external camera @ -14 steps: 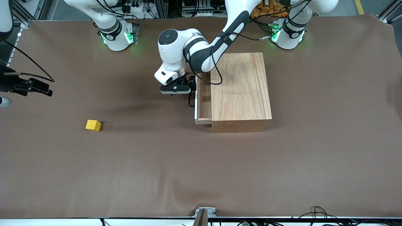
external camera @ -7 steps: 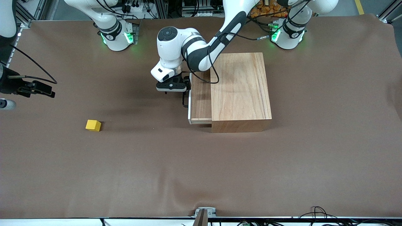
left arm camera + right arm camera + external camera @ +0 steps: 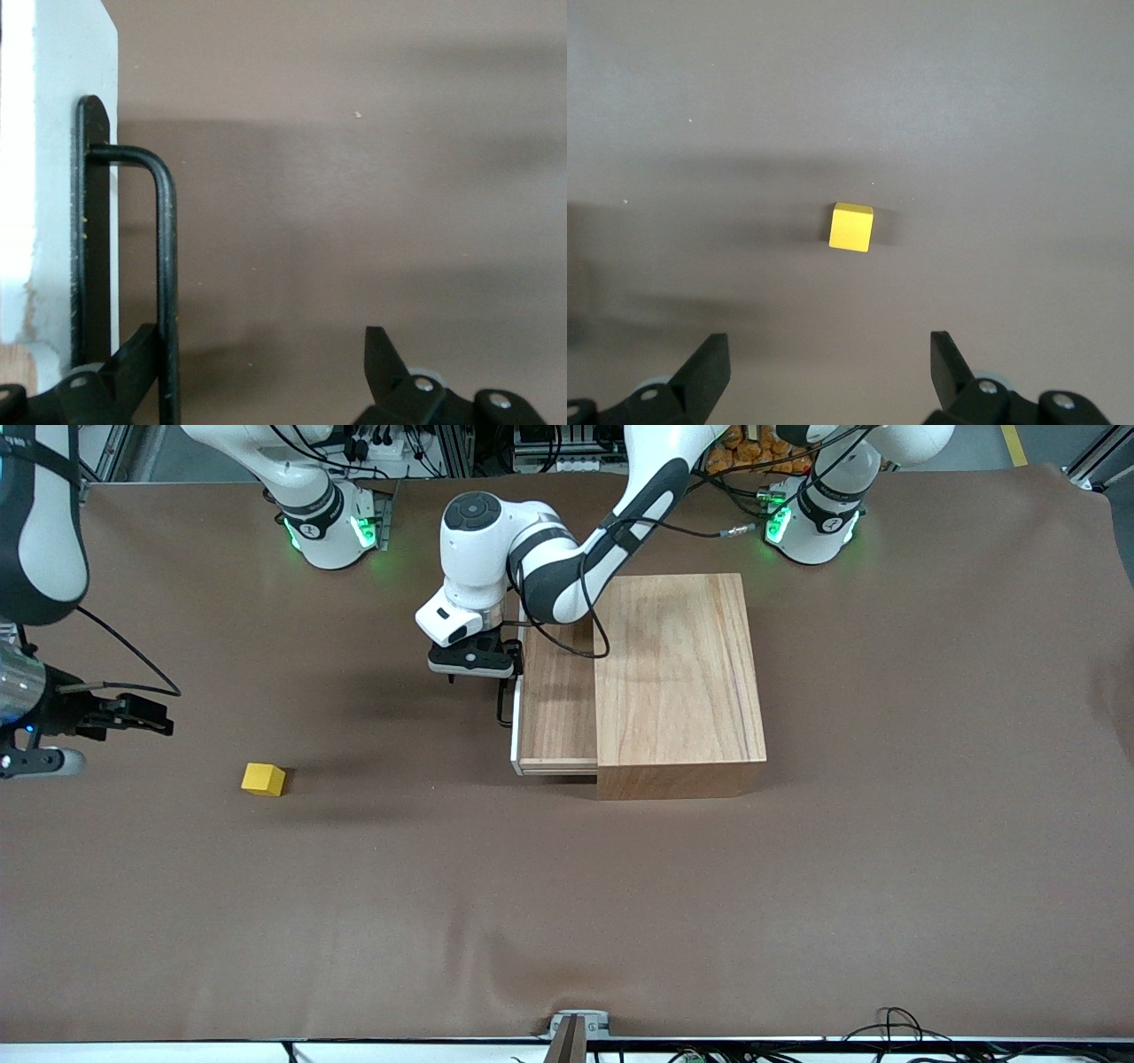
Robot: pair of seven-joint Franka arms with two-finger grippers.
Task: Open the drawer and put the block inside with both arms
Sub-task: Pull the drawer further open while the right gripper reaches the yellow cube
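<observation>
The wooden box [image 3: 678, 682] has its drawer [image 3: 558, 700] pulled partly out toward the right arm's end of the table. My left gripper [image 3: 478, 666] is at the drawer's front, open, with one finger [image 3: 133, 354] against the black wire handle [image 3: 166, 248] on the white panel [image 3: 53, 177]. The handle also shows in the front view [image 3: 503, 707]. The yellow block [image 3: 263, 779] lies on the mat, apart from the box. My right gripper [image 3: 133, 716] hangs open and empty above the mat near the block. In its wrist view the block [image 3: 850, 227] lies ahead of the open gripper [image 3: 830, 359].
A brown mat [image 3: 567, 903] covers the table. The arm bases [image 3: 332, 527] stand at the edge farthest from the front camera. A cable [image 3: 124, 651] trails from the right arm.
My left gripper has drawn the drawer farther out toward the right arm's end. My right gripper has come closer to the block. The block has not moved.
</observation>
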